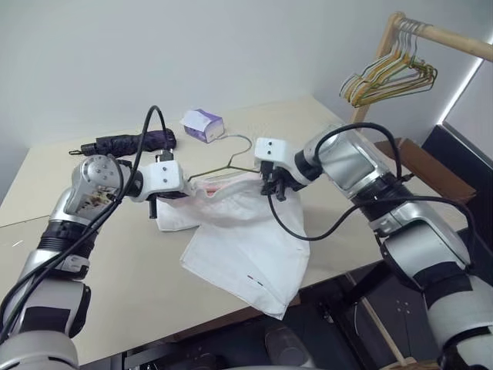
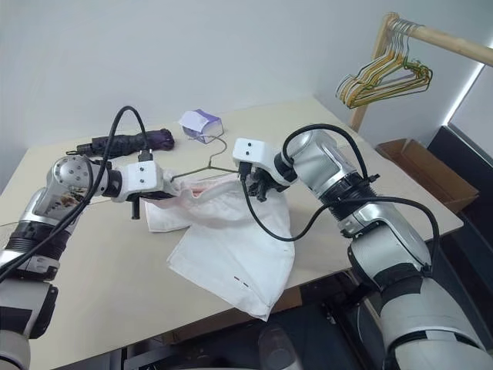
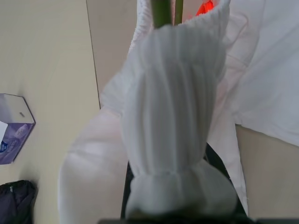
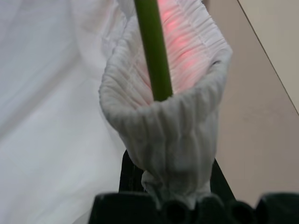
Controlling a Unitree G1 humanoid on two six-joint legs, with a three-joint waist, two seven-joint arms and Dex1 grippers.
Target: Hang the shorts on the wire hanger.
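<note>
Shorts (image 1: 246, 247), white with ribbed elastic waist, drape crumpled over wire hanger (image 1: 231, 158).

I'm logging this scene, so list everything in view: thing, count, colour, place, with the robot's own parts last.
shorts: one, white, waistband lifted off the table between both grippers, the rest spread toward the table's near edge.
wire hanger: one, olive-brass, inside the raised waistband, hook pointing toward the tissue box.
tissue box: one, purple and white, far side of the table.
umbrella: one, dark purple, folded, lying left of the tissue box.
table: one, beige.
rack: one, wooden, far right, behind the table.
spare hangers: a bunch, yellowish and grey wire, hanging on the rack.
cardboard box: one, brown, on the floor to the right.
left gripper: shut on the waistband's left end.
right gripper: shut on the waistband's right end.
</note>
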